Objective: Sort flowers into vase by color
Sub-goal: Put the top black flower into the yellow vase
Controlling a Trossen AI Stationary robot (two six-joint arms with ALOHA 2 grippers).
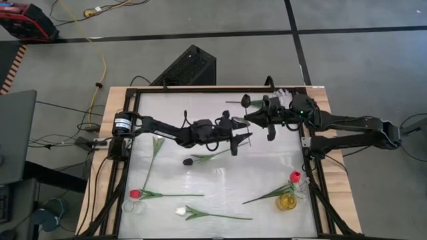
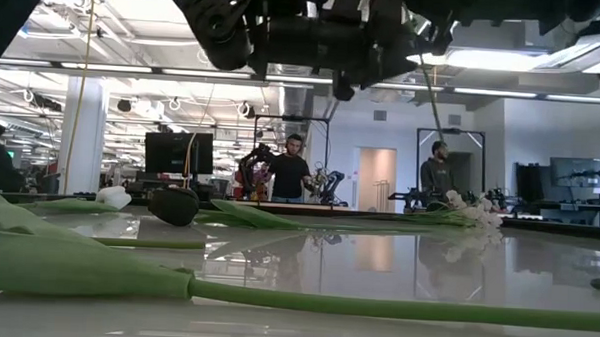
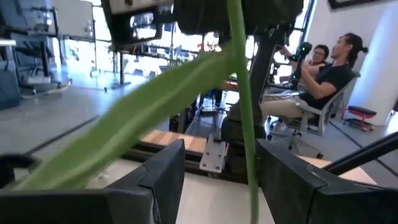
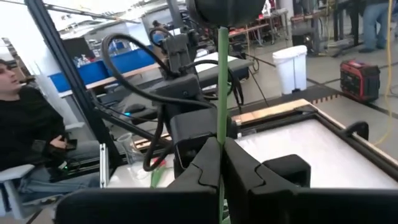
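Observation:
My right gripper (image 4: 221,148) (image 1: 257,119) is over the far middle of the table, shut on a near-black tulip (image 4: 224,9); its head (image 1: 245,101) points toward the far edge. My left gripper (image 3: 221,171) (image 1: 241,140) is open just beside it. Its fingers stand on either side of that tulip's green stem (image 3: 246,124), and the leaf (image 3: 143,118) crosses in front of them. Another near-black tulip (image 1: 189,161), a red one (image 1: 135,194) and a white one (image 1: 180,211) lie flat on the table. A red tulip (image 1: 294,177) stands in a yellow vase (image 1: 287,202). My right gripper pinches the near-black tulip's stem (image 4: 221,127) between its two fingers, some way below the head. It comes level from the table's right, fingers across the stem. The flower is lifted clear of the table, and the head juts out beyond the fingers.
A clear glass vase (image 1: 133,207) stands by the red tulip at the near left. A loose green stem (image 1: 155,155) lies at the left. A sprig of white blossoms (image 1: 283,95) is at the far right. People sit and stand in the room beyond the table.

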